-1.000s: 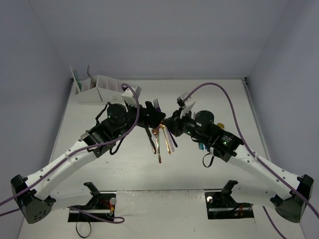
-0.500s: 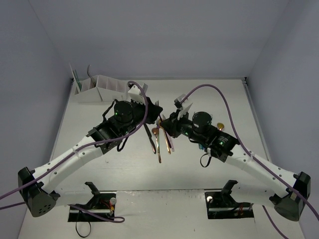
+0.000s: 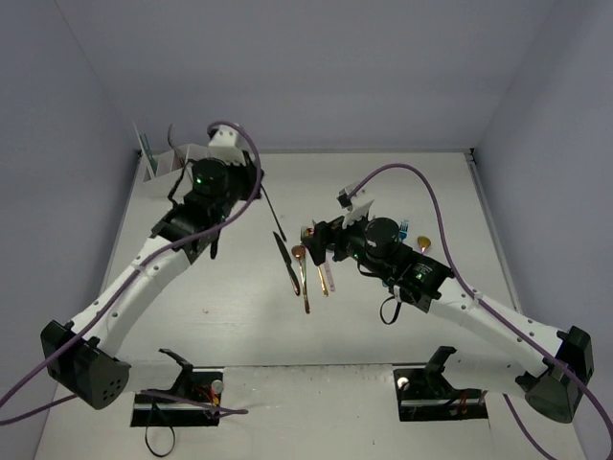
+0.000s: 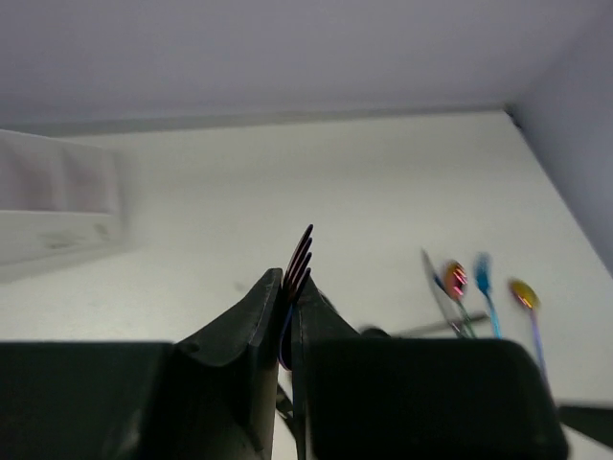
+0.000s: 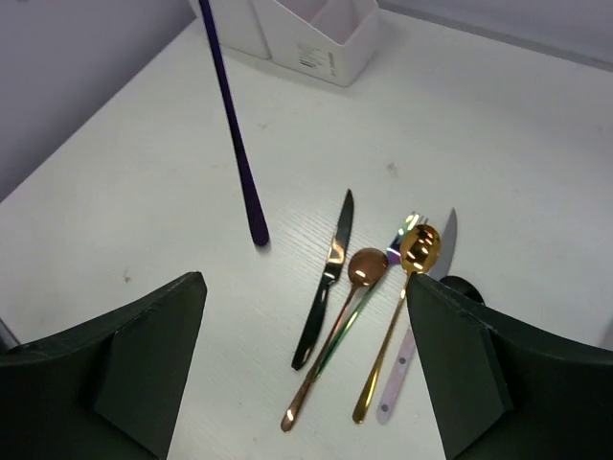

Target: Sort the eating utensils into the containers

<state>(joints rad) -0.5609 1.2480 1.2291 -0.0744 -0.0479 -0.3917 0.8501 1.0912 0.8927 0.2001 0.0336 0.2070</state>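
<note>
My left gripper (image 3: pixel 251 178) (image 4: pixel 290 286) is shut on a dark purple fork (image 3: pixel 276 218). Its tines (image 4: pixel 301 255) stick out above the fingers. Its handle (image 5: pixel 234 134) hangs down over the table, right of the white rack (image 3: pixel 165 158) (image 4: pixel 57 206) (image 5: pixel 311 38). My right gripper (image 3: pixel 324 243) (image 5: pixel 305 283) is open and empty above a cluster of utensils lying on the table: a black knife (image 5: pixel 328 278), a copper spoon (image 5: pixel 364 268), a gold spoon (image 5: pixel 419 247), an iridescent fork (image 5: pixel 398 245) and a pale-handled knife (image 5: pixel 410 359).
More utensils lie to the right: an iridescent spoon (image 4: pixel 455 281), a blue fork (image 4: pixel 483 276) and another spoon (image 4: pixel 523 294). A teal utensil (image 3: pixel 148 149) stands in the rack. Walls enclose the table on three sides.
</note>
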